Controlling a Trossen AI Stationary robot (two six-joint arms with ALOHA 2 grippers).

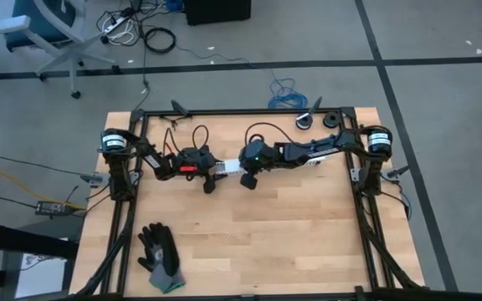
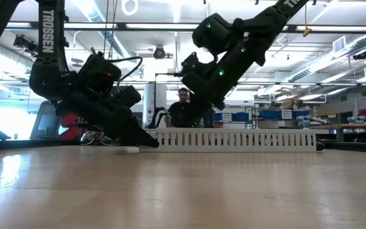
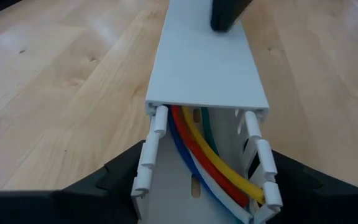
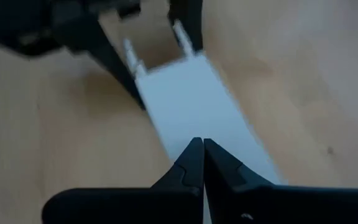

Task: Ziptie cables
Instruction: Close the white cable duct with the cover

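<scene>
My left gripper (image 3: 207,186) is clamped around the open end of the white plastic slotted channel (image 3: 204,68), one finger against each toothed wall, just left of centre in the high view. My right gripper (image 4: 202,146) is pinched fully closed, with its tip moving above the channel's flat lid, right next to the left one.

The cables (image 3: 216,162), thin flexible wires in red, yellow, blue, white and green, are lying inside the channel and run out of its open end between my left fingers. I can't find a thin black ziptie in any view.

What worries me:
- If the right tip pushes down off-centre, the lid could pop off or the channel could twist in my left grip, since I'm only holding it by the thin teeth.
- If I squeeze harder, those teeth could bend inward and pinch the wires.
- If I drag the channel, the wires could slide out the end.

On the views, only the left wrist camera shows the wires. The high view just gives a white sliver between the two grippers on the wooden table (image 1: 266,242). The low view shows the channel's full length stretching towards the right of the frame.
</scene>
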